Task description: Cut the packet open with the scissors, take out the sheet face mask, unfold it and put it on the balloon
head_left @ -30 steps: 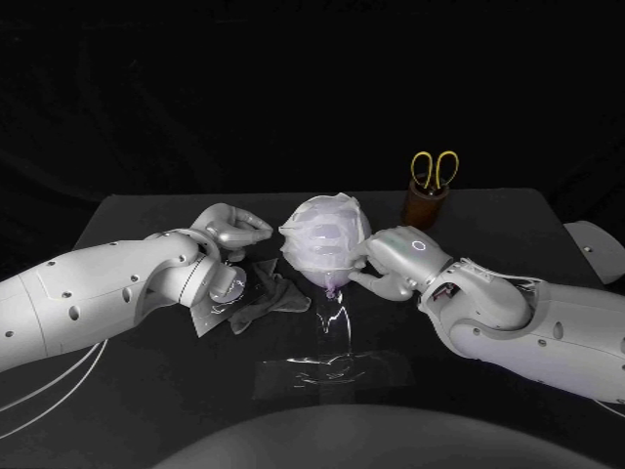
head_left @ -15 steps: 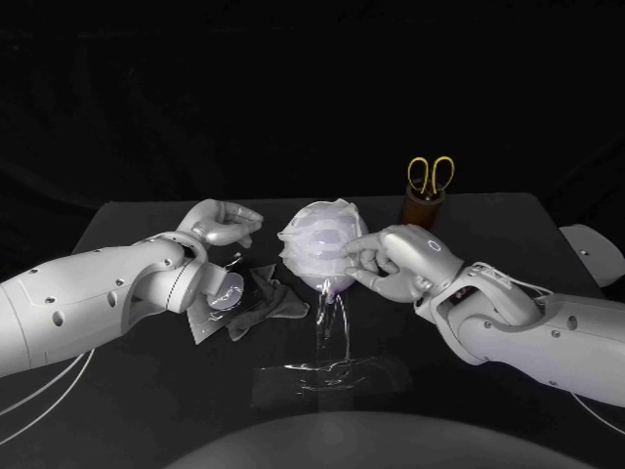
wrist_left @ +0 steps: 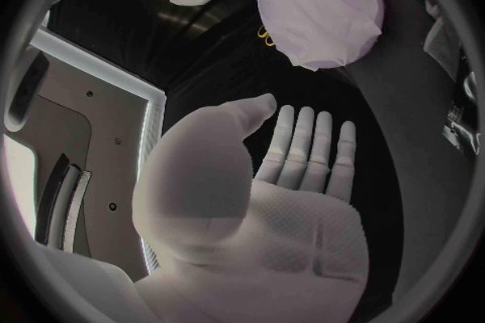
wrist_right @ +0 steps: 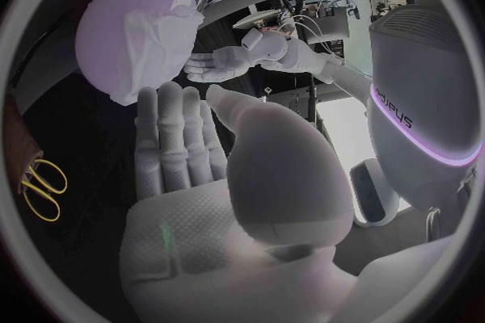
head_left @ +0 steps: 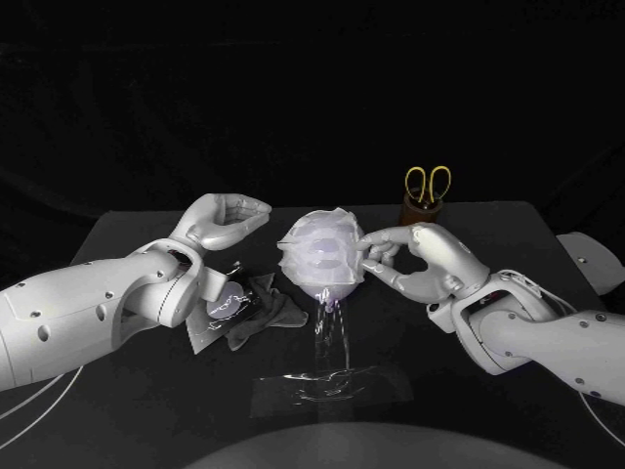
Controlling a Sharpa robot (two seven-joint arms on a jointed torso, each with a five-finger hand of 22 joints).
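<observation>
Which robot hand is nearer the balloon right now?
Right. The right robot hand is close beside the balloon, fingertips at the sheet mask on it; the left robot hand hangs clearly apart on the other side.

Open gap between left hand [head_left: 226,217] and balloon [head_left: 324,256]; scissors cup [head_left: 423,210] behind right hand [head_left: 423,256]

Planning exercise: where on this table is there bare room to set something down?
Bare: the table's back right corner, beside the scissors holder, and its front left, beside the clear stand base. Crowded: round the balloon and packet.
</observation>
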